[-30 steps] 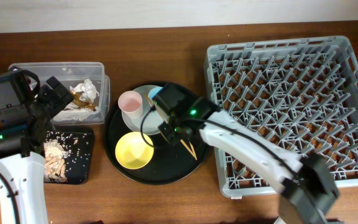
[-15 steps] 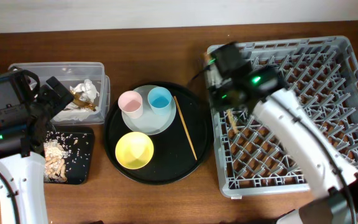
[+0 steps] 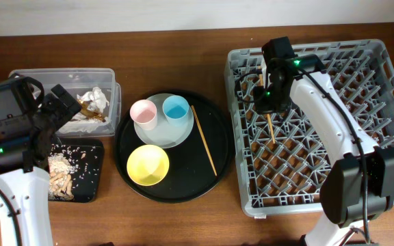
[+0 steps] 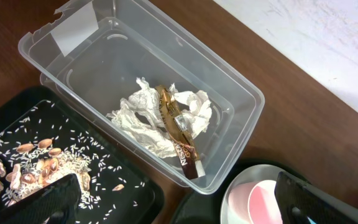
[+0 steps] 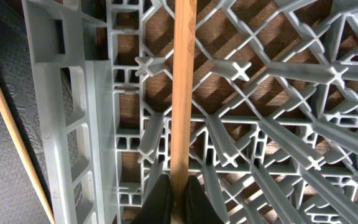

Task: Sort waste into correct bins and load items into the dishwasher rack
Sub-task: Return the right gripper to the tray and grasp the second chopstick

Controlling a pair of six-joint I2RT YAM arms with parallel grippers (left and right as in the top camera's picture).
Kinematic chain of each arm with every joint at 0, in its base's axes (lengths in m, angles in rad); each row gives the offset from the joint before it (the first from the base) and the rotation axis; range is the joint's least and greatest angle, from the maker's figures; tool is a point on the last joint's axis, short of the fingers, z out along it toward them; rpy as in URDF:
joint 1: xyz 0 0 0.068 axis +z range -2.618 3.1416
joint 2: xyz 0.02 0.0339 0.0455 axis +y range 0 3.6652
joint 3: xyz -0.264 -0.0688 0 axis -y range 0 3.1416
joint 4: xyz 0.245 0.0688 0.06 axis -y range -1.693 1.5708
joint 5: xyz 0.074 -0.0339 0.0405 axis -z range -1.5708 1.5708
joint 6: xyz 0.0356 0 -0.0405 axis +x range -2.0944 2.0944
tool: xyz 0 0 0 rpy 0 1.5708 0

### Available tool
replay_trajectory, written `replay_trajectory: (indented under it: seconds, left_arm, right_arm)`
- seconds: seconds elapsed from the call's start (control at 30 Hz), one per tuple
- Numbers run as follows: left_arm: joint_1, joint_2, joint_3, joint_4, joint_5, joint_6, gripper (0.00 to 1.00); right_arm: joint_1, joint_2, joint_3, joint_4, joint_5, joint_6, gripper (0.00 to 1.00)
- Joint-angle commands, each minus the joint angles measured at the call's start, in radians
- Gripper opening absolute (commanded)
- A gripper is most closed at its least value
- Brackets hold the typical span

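My right gripper is shut on one wooden chopstick and holds it over the left part of the grey dishwasher rack. The other chopstick lies on the round black tray. The pink cup and blue cup stand on the grey-white plate; the yellow bowl sits in front. My left gripper is open above the clear box, which holds tissues and the gold wrapper. Food scraps lie in the black rectangular tray.
The rack fills the right side of the brown table, its pegs standing close together. The round tray lies between the rack and the two bins. The left arm's body stands over the bins at the table's left edge.
My right gripper lifted one chopstick off the round tray and carried it right and back, over the rack's left part. The left arm has not moved.
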Motion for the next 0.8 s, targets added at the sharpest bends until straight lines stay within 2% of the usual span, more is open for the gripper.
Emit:
replay_trajectory:
  seconds: [0.0,0.1,0.17,0.33,0.53,0.7,0.77]
  left_arm:
    - [0.005,-0.005,0.01,-0.002,0.01,-0.003,0.99]
    - [0.005,-0.005,0.01,-0.002,0.01,-0.003,0.99]
    - [0.005,-0.005,0.01,-0.002,0.01,-0.003,0.99]
    - [0.005,-0.005,0.01,-0.002,0.01,-0.003,0.99]
    - [0.005,-0.005,0.01,-0.002,0.01,-0.003,0.99]
    - [0.005,-0.005,0.01,-0.002,0.01,-0.003,0.99]
    - [0.005,-0.005,0.01,-0.002,0.01,-0.003,0.99]
  right_arm:
    - [-0.005,0.002,0.006,0.002,-0.013,-0.007,0.1]
    - [-0.005,0.002,0.006,0.002,-0.013,-0.007,0.21]
    - [-0.005,0.002,0.006,0.0,-0.013,-0.007,0.25]
    - [-0.004,0.002,0.006,-0.001,-0.04,-0.007,0.26]
    - [0.034,0.002,0.006,0.0,-0.352,-0.007,0.26]
    - [0.184,0.002,0.006,0.023,-0.356,-0.005,0.25]
    - [0.249,0.002,0.005,0.053,-0.264,0.066,0.26]
